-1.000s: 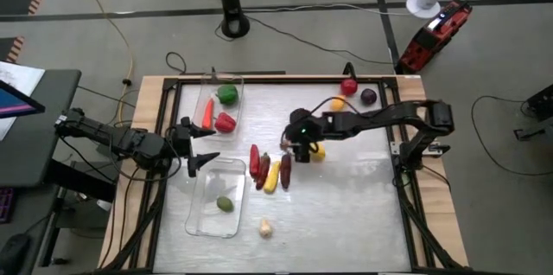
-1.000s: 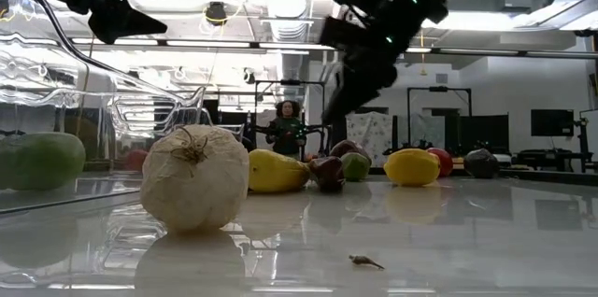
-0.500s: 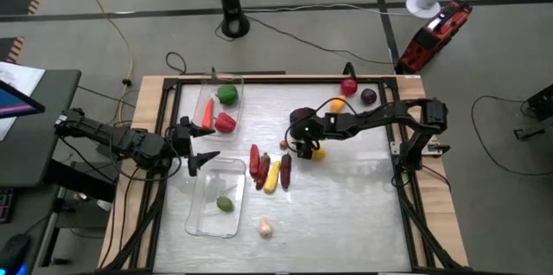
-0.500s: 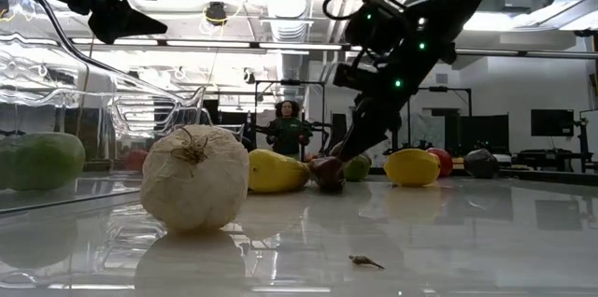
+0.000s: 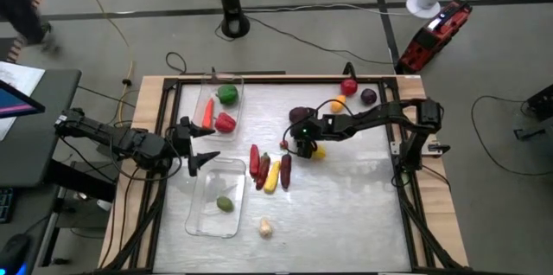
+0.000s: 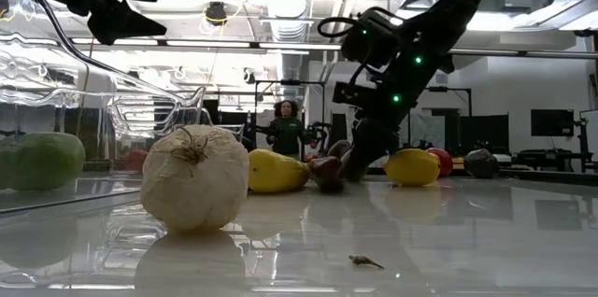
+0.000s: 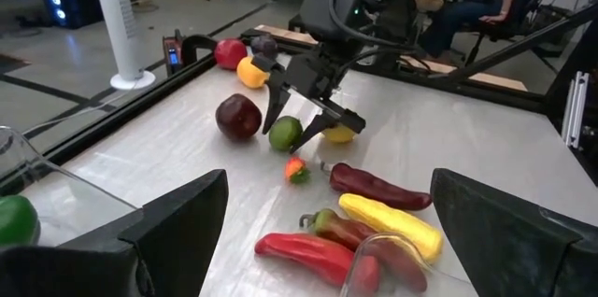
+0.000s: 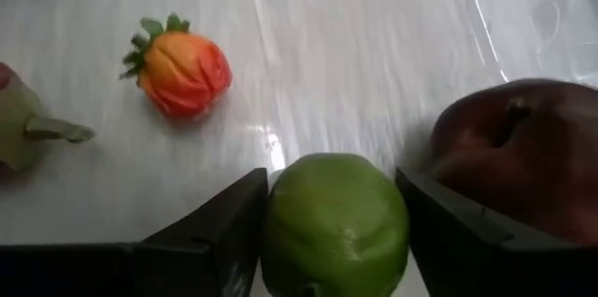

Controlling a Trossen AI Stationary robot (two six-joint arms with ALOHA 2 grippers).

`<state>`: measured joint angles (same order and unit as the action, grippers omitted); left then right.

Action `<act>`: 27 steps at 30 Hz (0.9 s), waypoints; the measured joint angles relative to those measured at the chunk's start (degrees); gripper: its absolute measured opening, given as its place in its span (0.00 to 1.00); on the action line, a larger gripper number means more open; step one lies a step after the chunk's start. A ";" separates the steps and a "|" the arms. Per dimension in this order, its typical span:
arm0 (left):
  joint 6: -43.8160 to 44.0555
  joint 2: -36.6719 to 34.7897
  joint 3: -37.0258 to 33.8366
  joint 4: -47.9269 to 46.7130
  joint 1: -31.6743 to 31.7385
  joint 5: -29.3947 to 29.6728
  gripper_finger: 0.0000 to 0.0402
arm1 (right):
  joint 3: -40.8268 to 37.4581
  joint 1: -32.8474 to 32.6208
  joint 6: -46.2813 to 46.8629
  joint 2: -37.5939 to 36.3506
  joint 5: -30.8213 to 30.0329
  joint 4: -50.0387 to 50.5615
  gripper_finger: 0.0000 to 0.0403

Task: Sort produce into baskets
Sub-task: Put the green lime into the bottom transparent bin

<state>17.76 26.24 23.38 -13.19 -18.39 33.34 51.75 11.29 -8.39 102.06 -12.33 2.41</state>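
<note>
My right gripper [image 5: 300, 145] is down at the table's middle, shut on a small green fruit [image 8: 334, 222]. Beside that fruit lie a dark red fruit [image 8: 523, 148], an orange-red strawberry-like piece [image 8: 182, 71] and a yellow fruit [image 5: 318, 150]. A row of red and yellow peppers [image 5: 268, 169] lies on the table nearer the left. The far basket [image 5: 238, 93] holds a green pepper, a carrot and a red pepper. The near basket [image 5: 200, 223] holds one green fruit. My left gripper [image 5: 212, 145] hangs open between the baskets, touching nothing. My right gripper pinches the green fruit between its two fingers, one on each opposite side [image 8: 276, 218]. The fingers slant down at it from the table's right. The fruit sits on the table [image 7: 285, 134].
A white garlic [image 5: 265, 227] lies near the front edge. Red, orange and dark purple fruits [image 5: 349, 86] sit at the far right corner. The table has a raised dark frame [image 5: 399, 163]. A person stands in the room beyond the table.
My right gripper has come down from above the fruits to the table, around the green fruit, tipping more steeply downward. The produce has stayed where it was.
</note>
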 joint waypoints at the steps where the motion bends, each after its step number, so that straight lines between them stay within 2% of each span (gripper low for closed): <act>1: 0.06 0.00 0.00 -0.12 0.00 0.02 0.90 | 0.00 0.00 0.03 0.00 0.00 0.17 0.59; 6: 0.11 0.00 0.00 -0.24 0.00 0.03 0.90 | 1.63 -1.91 1.48 -0.59 0.24 2.07 0.48; 9: 0.15 0.00 0.00 -0.11 0.00 0.07 0.90 | 5.80 -5.63 2.89 -1.26 0.51 2.68 0.49; 12: 0.35 0.00 0.00 0.43 0.00 0.30 0.90 | 10.65 -10.11 3.91 -1.62 0.52 3.98 0.55; 15: 0.24 0.69 0.00 1.23 0.00 2.61 0.90 | 15.29 -14.22 3.98 -1.46 0.52 3.42 0.58; 20: -1.86 1.38 -0.02 4.13 0.01 5.88 0.90 | 24.52 -17.77 1.34 3.63 5.53 1.63 0.56; 27: -2.77 1.51 -0.02 6.41 0.00 2.41 0.90 | 40.39 -18.96 -5.43 14.41 11.62 1.93 0.56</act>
<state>14.99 27.75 23.35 -6.78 -18.39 35.75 92.13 -7.67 -13.81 116.47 -0.72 4.34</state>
